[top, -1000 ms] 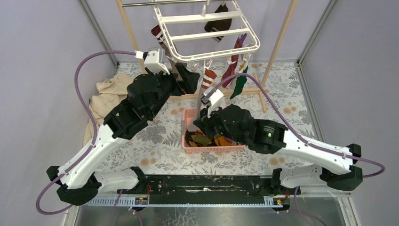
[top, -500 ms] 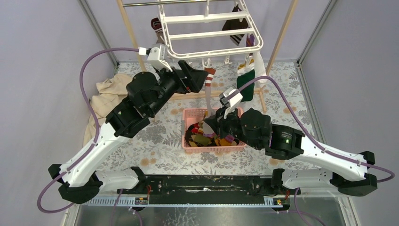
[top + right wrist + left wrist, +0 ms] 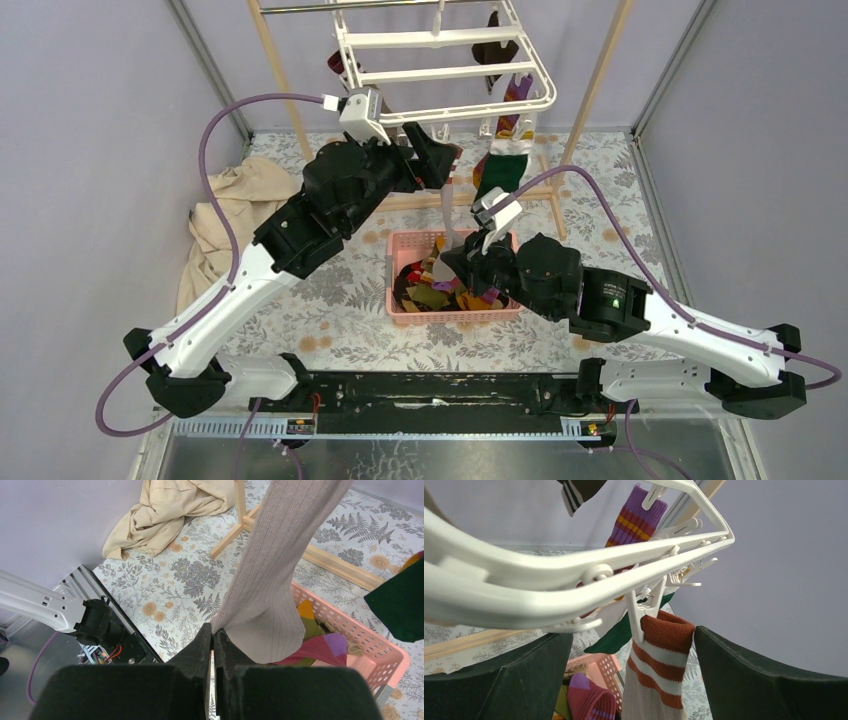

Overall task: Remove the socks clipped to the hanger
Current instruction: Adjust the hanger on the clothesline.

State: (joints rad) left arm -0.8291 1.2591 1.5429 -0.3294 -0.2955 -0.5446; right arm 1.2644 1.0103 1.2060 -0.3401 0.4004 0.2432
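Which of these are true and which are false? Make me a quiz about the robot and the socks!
1. The right gripper is shut on the bottom of the striped sock. True.
2. The left gripper is squeezing the hanger. False: it is open, with a finger on each side of the striped sock's cuff.
3. The pink basket has nothing in it. False: colourful socks lie inside.
4. A purple sock is clipped to the hanger. True.
5. The beige cloth hangs from a clip. False: it lies crumpled on the table.
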